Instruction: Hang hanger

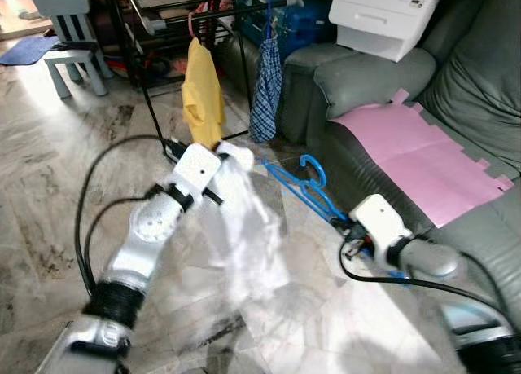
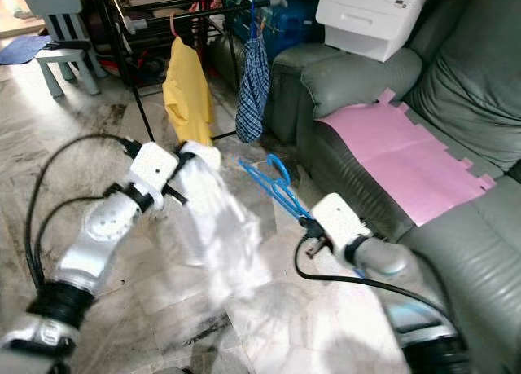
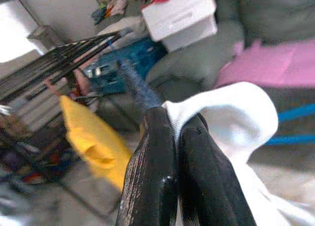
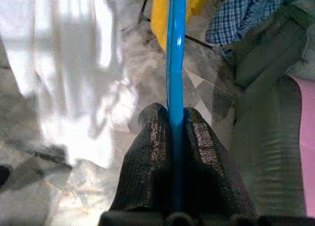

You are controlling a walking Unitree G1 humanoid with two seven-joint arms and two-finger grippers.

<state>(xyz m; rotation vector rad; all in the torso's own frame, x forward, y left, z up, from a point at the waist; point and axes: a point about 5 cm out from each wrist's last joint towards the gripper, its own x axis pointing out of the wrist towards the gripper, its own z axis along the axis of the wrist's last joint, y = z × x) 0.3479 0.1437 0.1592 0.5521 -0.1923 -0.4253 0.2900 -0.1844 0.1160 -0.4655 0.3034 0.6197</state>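
The black metal drying rack [image 1: 175, 3] stands ahead by the grey sofa [image 1: 456, 121]. The left gripper [image 3: 179, 132], raised at mid-floor, has its jaws pinched on a white sheer garment [image 1: 244, 227]. The right gripper [image 4: 176, 125], low beside the sofa, clamps the blue plastic hanger [image 1: 305, 187]. Dressing seems underway; next, the hanger must be threaded into the garment.

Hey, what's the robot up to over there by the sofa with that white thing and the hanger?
The robot is getting laundry ready to hang. Its left gripper is shut on a white garment, held up so that it drapes toward the marble floor. Its right gripper is shut on a blue hanger, beside the grey sofa. The garment is not on the hanger yet. Ahead, a yellow shirt and a checked cloth already hang on the drying rack.
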